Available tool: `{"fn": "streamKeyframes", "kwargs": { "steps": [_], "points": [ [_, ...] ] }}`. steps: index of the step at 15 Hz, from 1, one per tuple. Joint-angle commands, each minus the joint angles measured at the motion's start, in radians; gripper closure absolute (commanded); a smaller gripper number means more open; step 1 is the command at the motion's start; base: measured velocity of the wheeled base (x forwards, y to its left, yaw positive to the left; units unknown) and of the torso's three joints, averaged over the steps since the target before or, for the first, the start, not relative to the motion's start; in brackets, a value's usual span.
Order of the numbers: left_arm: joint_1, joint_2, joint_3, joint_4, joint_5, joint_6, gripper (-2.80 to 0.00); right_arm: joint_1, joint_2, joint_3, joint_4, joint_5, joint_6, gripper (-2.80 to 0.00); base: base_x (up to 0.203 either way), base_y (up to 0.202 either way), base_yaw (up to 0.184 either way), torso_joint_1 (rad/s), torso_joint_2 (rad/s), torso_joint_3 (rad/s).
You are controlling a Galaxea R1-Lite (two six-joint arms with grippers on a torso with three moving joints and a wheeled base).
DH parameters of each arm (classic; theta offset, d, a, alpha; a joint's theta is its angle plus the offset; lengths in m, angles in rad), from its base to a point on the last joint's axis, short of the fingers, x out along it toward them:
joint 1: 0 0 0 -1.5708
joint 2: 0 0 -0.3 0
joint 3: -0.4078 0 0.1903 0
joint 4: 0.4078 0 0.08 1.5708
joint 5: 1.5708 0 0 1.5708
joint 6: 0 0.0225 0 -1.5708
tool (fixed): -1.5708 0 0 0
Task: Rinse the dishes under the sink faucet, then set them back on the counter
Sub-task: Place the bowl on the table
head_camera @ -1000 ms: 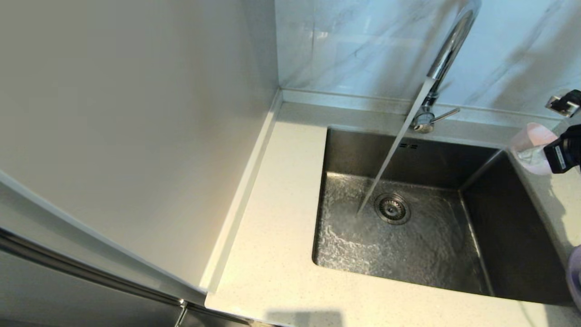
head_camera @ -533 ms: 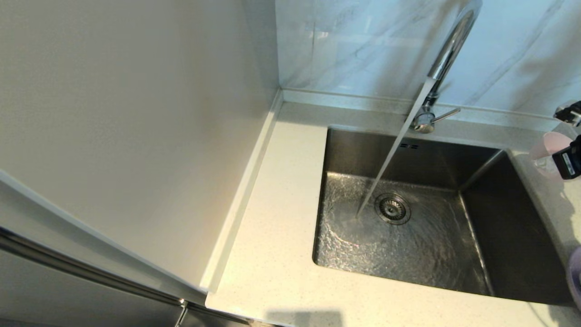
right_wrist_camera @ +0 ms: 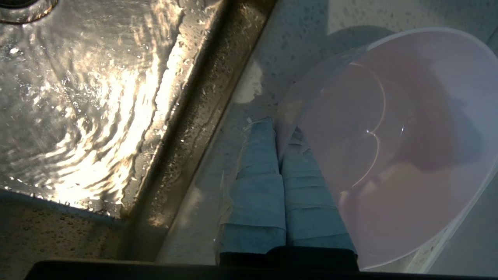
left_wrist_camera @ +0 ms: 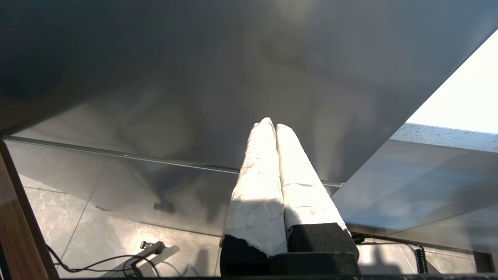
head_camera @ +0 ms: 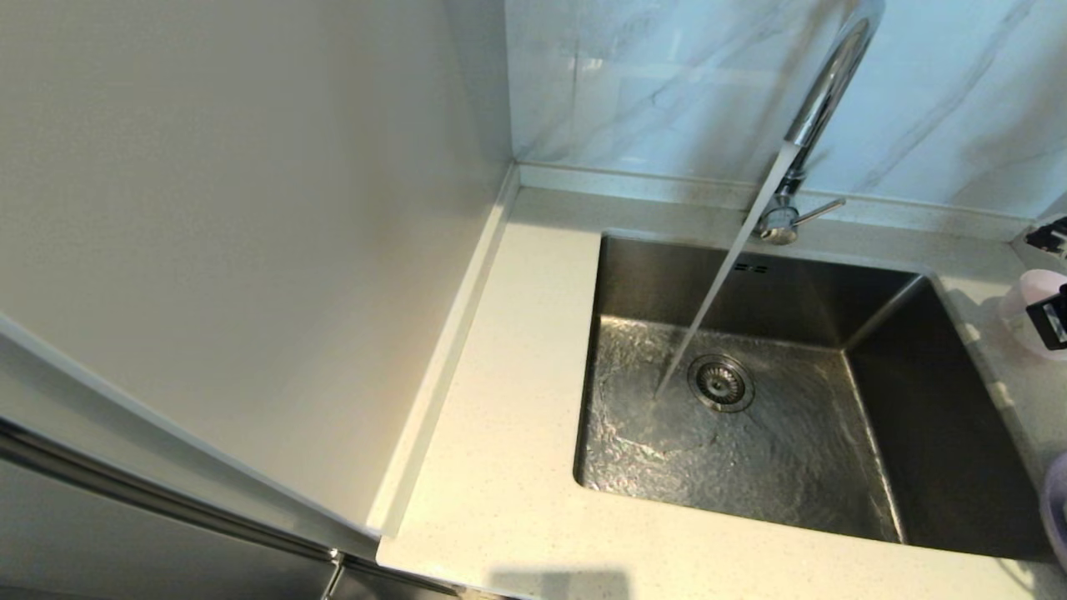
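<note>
While faucet (head_camera: 821,92) runs into sink (head_camera: 750,433), right gripper (right_wrist_camera: 278,124) pinches pink bowl (right_wrist_camera: 393,144) rim above counter (head_camera: 508,433); left gripper (left_wrist_camera: 272,124) closed, empty.

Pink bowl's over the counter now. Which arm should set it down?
Right. The right gripper already pinches the pink bowl's rim, over the counter beside the sink. The left gripper is shut, down by the cabinet front, away from the dishes.
</note>
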Motion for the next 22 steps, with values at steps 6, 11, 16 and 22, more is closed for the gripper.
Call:
{"fn": "streamKeyframes", "kwargs": {
  "steps": [6, 11, 16, 22],
  "points": [
    [0.000, 0.000, 0.000, 0.000, 0.001, 0.000, 0.00, -0.019, 0.018, 0.005, 0.002, -0.001, -0.004, -2.80, 0.000, 0.000, 0.000, 0.000, 0.00, 0.000],
    [0.000, 0.000, 0.000, 0.000, 0.001, 0.000, 0.00, -0.020, -0.033, -0.005, -0.001, 0.013, 0.002, -2.80, 0.000, 0.000, 0.000, 0.000, 0.00, 0.000],
    [0.000, 0.000, 0.000, 0.000, 0.000, 0.000, 0.00, -0.020, -0.206, 0.012, 0.091, 0.085, 0.002, -2.80, 0.000, 0.000, 0.000, 0.000, 0.00, 0.000],
    [0.000, 0.000, 0.000, 0.000, 0.001, 0.000, 0.00, -0.017, -0.483, 0.311, 0.161, 0.162, 0.036, -2.80, 0.000, 0.000, 0.000, 0.000, 0.00, 0.000]
  ]
}}
